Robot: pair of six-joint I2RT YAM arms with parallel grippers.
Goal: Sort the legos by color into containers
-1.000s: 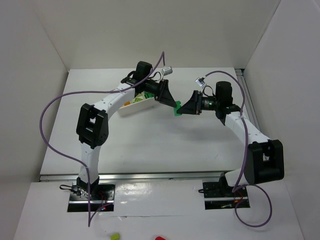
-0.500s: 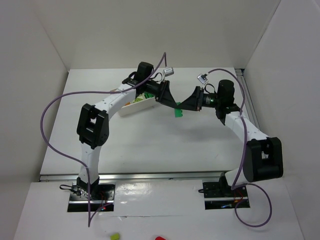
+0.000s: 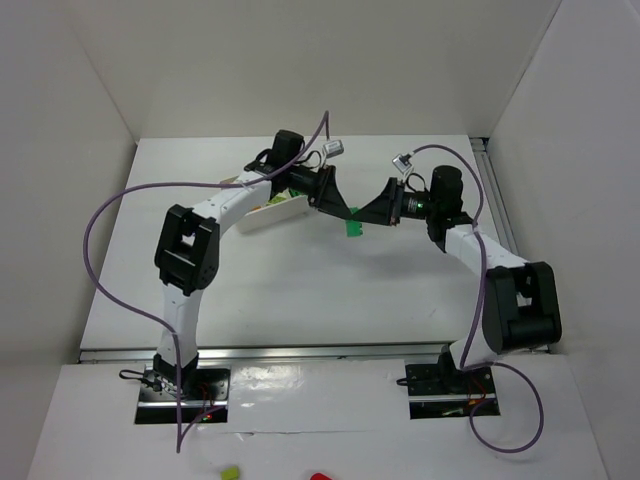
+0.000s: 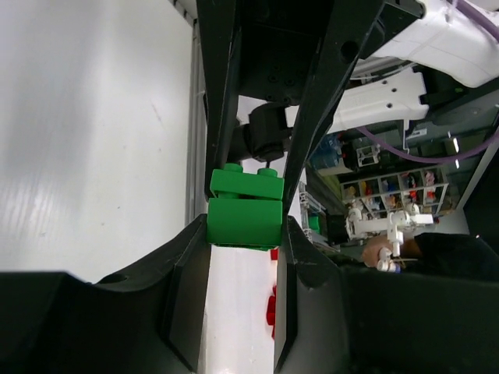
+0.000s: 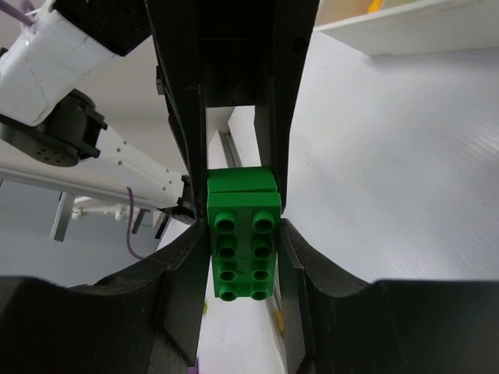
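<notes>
Two dark green legos (image 3: 354, 226) hang stacked together above the table's middle, between both grippers, which meet tip to tip. My left gripper (image 4: 245, 226) is shut on the nearer brick (image 4: 245, 224) in its view, and the second brick (image 4: 246, 183) sits beyond it. My right gripper (image 5: 243, 234) is shut on the studded brick (image 5: 242, 249), with the other brick (image 5: 240, 181) behind it. The white tray of containers (image 3: 268, 218) lies just left of the grippers under the left arm, with lime and orange legos (image 3: 276, 201) showing inside.
The tray's white wall (image 5: 405, 31) shows at the top right of the right wrist view. White walls enclose the table on three sides. Purple cables loop off both arms. The left forearm (image 3: 235, 200) hangs over part of the tray.
The right arm's elbow has moved a little higher in the top view and its wrist has shifted slightly. The green legos sit a little lower in the top view. Both grippers stay at the bricks.
</notes>
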